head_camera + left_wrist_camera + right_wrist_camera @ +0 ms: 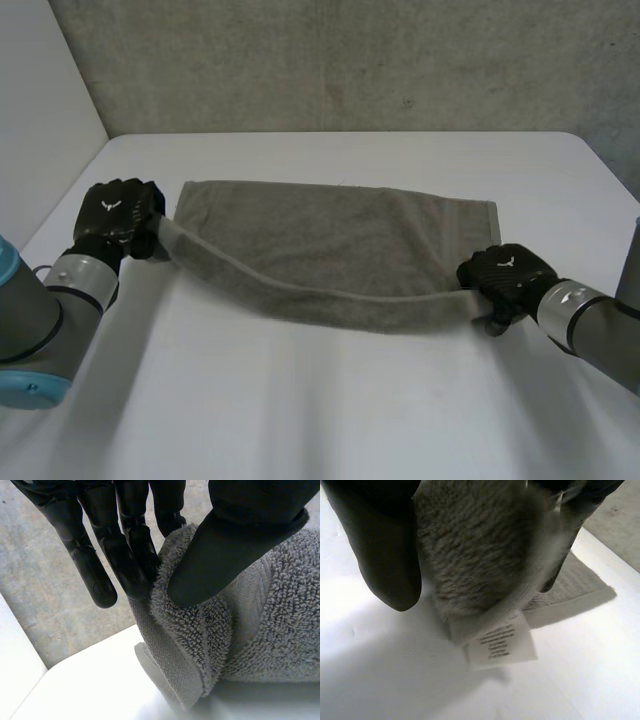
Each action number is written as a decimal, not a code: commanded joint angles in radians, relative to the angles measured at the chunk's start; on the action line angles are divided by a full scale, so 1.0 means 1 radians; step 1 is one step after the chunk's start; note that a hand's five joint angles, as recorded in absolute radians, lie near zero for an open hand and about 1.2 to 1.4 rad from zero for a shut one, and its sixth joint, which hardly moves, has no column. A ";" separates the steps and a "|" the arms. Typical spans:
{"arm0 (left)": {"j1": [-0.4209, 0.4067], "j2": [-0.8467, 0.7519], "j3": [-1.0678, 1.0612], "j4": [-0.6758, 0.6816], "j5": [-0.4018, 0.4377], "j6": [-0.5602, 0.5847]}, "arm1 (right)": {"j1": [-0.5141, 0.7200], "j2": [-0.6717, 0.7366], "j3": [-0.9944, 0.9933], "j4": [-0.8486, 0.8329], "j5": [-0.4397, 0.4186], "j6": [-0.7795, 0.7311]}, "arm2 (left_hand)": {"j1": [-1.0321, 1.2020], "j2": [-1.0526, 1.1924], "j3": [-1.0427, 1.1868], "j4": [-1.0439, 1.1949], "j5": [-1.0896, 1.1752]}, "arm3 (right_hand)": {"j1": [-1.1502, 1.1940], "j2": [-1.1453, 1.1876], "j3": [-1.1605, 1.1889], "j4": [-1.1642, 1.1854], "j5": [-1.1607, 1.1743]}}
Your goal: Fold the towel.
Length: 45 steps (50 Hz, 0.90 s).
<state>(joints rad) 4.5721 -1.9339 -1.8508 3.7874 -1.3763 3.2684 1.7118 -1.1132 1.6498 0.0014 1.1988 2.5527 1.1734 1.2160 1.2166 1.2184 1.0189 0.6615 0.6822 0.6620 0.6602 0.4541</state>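
A grey towel point(330, 235) lies spread across the white table point(300, 400), with its near long edge lifted and sagging between my two hands. My left hand point(120, 212) holds the towel's near left corner. In the left wrist view the thumb point(235, 545) pinches the folded cloth point(280, 620) against the fingers point(135, 565). My right hand point(508, 272) is at the near right corner. In the right wrist view a bunch of towel point(480, 555) sits between the thumb point(385, 545) and the fingers, and a white label point(502, 642) hangs from it just above the table.
A grey concrete wall point(350, 60) stands behind the table's far edge. A white panel point(40, 90) closes off the far left. Bare table stretches in front of the towel towards me.
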 commanded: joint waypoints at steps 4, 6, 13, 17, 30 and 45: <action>0.057 0.041 -0.005 -0.002 0.002 -0.007 | -0.047 -0.079 0.005 0.014 0.004 0.092 | 0.223 0.180 0.180 0.178 0.203 | -0.013 -0.034 -0.013 -0.012 0.020; 0.074 0.047 -0.005 -0.003 0.003 -0.010 | -0.049 -0.088 0.005 0.015 0.004 0.095 | 0.223 0.180 0.180 0.178 0.203 | -0.010 -0.031 -0.010 -0.009 0.023; 0.085 0.049 -0.007 -0.003 0.003 -0.012 | -0.046 -0.091 0.007 0.020 0.002 0.095 | 0.223 0.180 0.180 0.178 0.203 | 0.031 0.010 0.030 0.032 0.064; 0.083 0.047 -0.011 -0.005 0.003 -0.012 | -0.043 -0.088 0.002 0.046 0.001 0.092 | 0.223 0.180 0.180 0.178 0.203 | 0.040 0.019 0.039 0.041 0.073; 0.074 0.050 -0.021 -0.008 0.005 -0.009 | -0.046 -0.086 -0.018 0.140 -0.008 0.093 | 0.223 0.180 0.180 0.178 0.203 | 0.099 0.078 0.098 0.100 0.132; 0.071 0.049 -0.021 -0.008 0.006 -0.007 | -0.040 -0.083 -0.005 0.167 -0.013 0.097 | 0.223 0.180 0.180 0.178 0.203 | 0.084 0.063 0.083 0.085 0.117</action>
<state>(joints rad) 4.6453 -1.8852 -1.8712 3.7797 -1.3703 3.2603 1.6712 -1.1970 1.6368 0.1705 1.1874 2.6478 1.1734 1.2160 1.2166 1.2184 1.0189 0.7396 0.7351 0.7438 0.7442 0.5567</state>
